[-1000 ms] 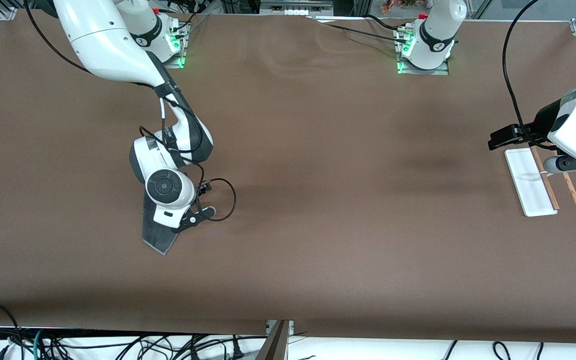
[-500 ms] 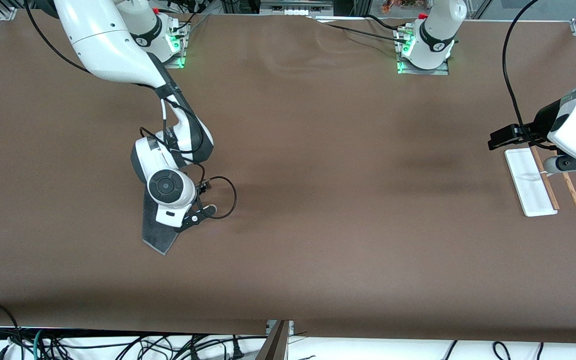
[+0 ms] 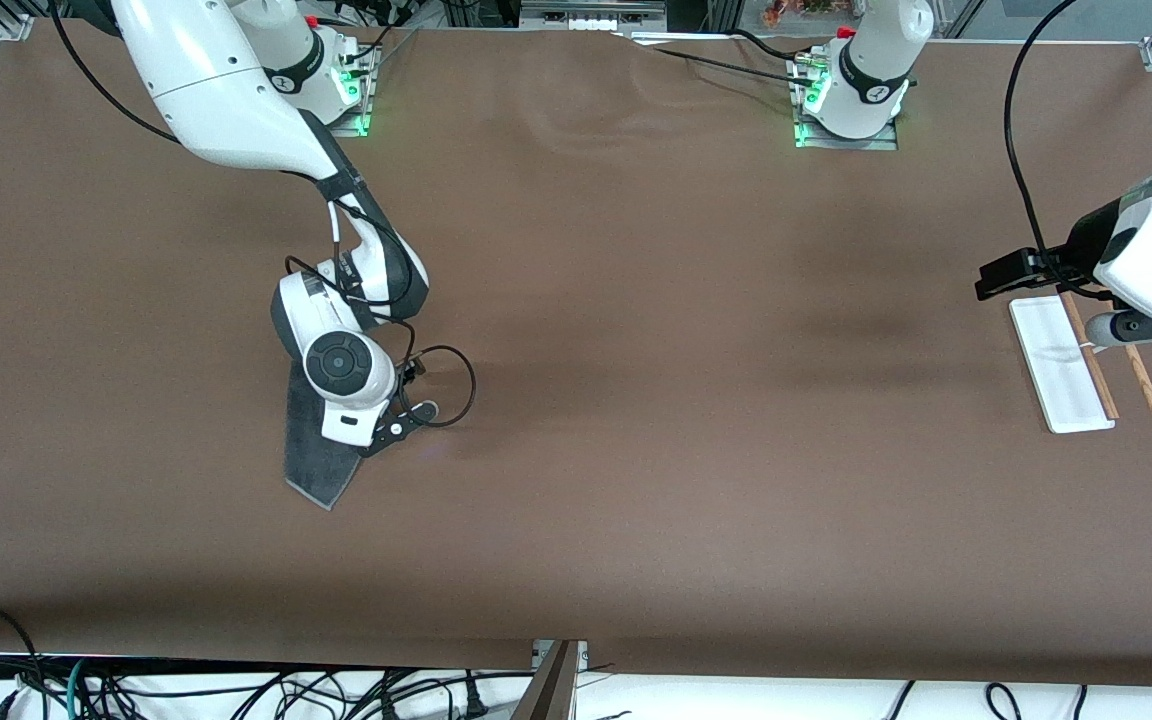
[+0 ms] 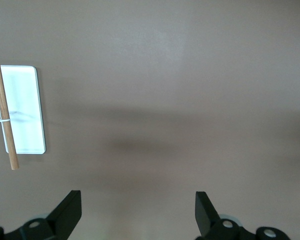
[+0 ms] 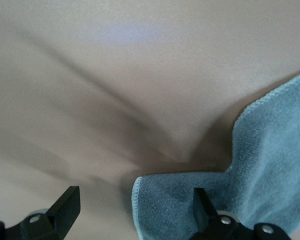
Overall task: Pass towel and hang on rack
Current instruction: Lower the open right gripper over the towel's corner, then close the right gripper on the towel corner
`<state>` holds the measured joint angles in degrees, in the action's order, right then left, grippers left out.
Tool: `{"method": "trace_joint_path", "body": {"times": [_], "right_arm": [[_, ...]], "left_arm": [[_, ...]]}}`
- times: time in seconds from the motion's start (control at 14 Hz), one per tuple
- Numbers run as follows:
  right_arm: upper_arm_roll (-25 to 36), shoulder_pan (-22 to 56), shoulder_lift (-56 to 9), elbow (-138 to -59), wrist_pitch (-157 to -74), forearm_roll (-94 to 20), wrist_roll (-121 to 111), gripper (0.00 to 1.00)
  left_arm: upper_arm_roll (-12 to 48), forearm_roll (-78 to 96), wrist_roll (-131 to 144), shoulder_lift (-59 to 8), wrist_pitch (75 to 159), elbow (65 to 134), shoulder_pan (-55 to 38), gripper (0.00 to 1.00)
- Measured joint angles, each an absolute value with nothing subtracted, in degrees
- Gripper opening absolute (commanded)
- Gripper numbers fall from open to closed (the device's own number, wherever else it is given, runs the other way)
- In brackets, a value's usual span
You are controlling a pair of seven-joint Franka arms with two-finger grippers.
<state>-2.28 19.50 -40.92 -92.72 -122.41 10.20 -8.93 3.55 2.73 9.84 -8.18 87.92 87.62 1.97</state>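
Towel (image 3: pixel 314 455) lies half hidden under the open right gripper (image 5: pixel 135 212).

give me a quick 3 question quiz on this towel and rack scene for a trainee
1. True or false: the small dark grey soft towel already hangs on the white-based rack with two thin wooden rods.
2. Which gripper is over the towel? A) left gripper B) right gripper
3. Fill in: the rack stands toward the ___ arm's end of the brown table.

Key
1. False: it lies flat on the table.
2. B: the right gripper hangs open over it; the left gripper waits open beside the rack.
3. left
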Motion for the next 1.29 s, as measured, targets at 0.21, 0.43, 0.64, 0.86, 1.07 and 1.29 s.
{"method": "trace_joint_path", "body": {"times": [0.21,0.43,0.64,0.86,1.07,1.29], "right_arm": [[-2.2,19.4,-39.4,-93.8,-123.1,14.0,-12.0,1.00],[-2.2,19.4,-38.8,-94.8,-123.1,15.4,-12.7,1.00],[-2.3,19.5,-38.8,-96.5,-123.3,18.4,-12.7,1.00],[-2.3,19.7,-38.8,-97.5,-124.3,19.1,-12.8,1.00],[-3.0,19.7,-38.7,-97.5,-124.7,19.1,-13.1,1.00],[-4.4,20.0,-38.6,-97.5,-124.9,19.1,-13.1,1.00]], "left_arm": [[3.7,2.7,9.8,-8.2,87.9,87.6,2.0,1.00],[3.9,2.7,9.8,-8.2,87.9,87.6,2.0,1.00],[3.9,2.7,9.8,-8.2,87.9,87.6,2.0,1.00],[3.9,2.7,9.8,-8.2,87.9,87.6,2.0,1.00],[3.9,2.7,9.8,-8.2,87.9,87.6,2.0,1.00],[3.9,2.7,9.8,-8.2,87.9,87.6,2.0,1.00]]}}
